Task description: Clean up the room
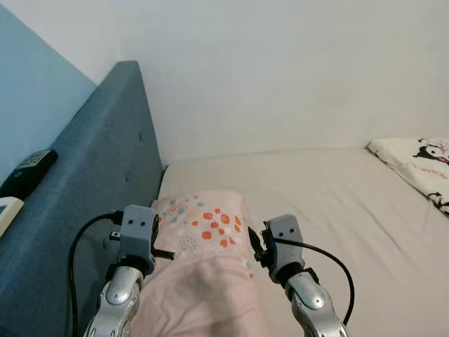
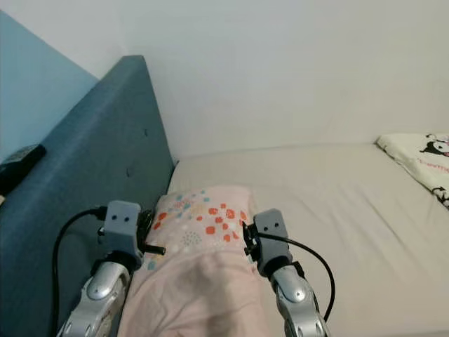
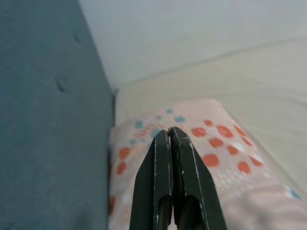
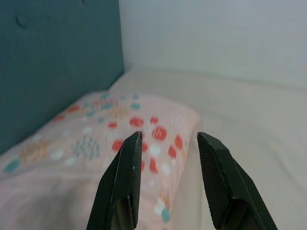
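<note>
Jaws: left gripper (image 3: 171,136) pressed together, empty; right gripper (image 4: 168,141) parted, empty. Both hover over the pink pillow (image 1: 203,232), which lies lengthwise against the blue headboard (image 1: 98,175), left gripper nearer the headboard.

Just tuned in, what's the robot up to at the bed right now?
The robot is bent over a bed, both arms reaching along a pink pillow with orange and teal dots that lies against the blue headboard. The left gripper is shut with nothing between its fingers, above the pillow on the headboard side. The right gripper is open over the pillow's other edge, gripping nothing. A second, cartoon-print pillow lies further to the right, and a remote rests on top of the headboard.
</note>
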`<state>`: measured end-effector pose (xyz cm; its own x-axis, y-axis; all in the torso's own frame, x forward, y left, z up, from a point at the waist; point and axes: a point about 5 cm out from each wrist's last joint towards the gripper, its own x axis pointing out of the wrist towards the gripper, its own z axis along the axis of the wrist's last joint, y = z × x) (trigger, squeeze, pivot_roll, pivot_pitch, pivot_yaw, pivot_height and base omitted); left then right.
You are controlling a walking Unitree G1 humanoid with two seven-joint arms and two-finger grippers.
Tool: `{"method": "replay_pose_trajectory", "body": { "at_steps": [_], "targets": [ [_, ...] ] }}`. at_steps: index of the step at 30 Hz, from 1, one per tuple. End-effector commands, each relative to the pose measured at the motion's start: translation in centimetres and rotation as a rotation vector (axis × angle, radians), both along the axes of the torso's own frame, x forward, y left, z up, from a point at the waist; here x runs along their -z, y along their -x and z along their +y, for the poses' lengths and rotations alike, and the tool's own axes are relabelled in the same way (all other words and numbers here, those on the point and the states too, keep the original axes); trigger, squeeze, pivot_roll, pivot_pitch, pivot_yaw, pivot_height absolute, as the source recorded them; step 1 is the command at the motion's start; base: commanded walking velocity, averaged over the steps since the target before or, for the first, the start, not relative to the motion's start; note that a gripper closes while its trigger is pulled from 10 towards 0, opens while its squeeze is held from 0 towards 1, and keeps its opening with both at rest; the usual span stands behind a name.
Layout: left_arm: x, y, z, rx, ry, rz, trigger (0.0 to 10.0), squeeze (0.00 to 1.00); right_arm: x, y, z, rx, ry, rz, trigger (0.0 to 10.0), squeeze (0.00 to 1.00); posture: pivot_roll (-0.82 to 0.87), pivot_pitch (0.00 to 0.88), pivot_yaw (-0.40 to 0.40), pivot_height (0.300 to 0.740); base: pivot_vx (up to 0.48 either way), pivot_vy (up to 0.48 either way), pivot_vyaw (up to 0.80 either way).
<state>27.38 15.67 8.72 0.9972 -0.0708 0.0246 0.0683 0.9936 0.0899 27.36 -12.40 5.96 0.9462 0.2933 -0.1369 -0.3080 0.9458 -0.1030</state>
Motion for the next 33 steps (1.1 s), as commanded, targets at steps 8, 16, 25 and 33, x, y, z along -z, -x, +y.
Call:
{"method": "replay_pose_trajectory", "body": {
  "at_steps": [8,16,25,33],
  "targets": [
    [2.7,0.8,0.6,0.002,-0.007,0.116,10.0,0.00,3.2,0.6,-0.7,0.026,0.058,0.126,10.0,0.00,-0.01,0.000,-0.023,0.740,0.000,0.000,0.00],
    [4.2,1.3,0.6,0.005,-0.035,0.181,10.0,0.00,4.0,0.3,-1.0,0.030,0.102,0.154,10.0,0.00,-0.01,0.000,-0.019,0.740,0.000,0.000,0.00],
    [5.6,1.6,0.3,-0.047,-0.078,0.199,10.0,0.00,5.1,0.1,-1.4,0.059,0.128,0.194,10.0,0.00,-0.02,0.000,-0.015,0.740,0.000,0.000,0.00],
    [5.4,1.6,-0.4,0.003,-0.109,0.179,10.0,0.00,5.0,-0.2,-1.3,0.045,0.118,0.183,10.0,0.00,-0.01,0.000,-0.017,0.740,0.000,0.000,-0.08]
  ]
}}
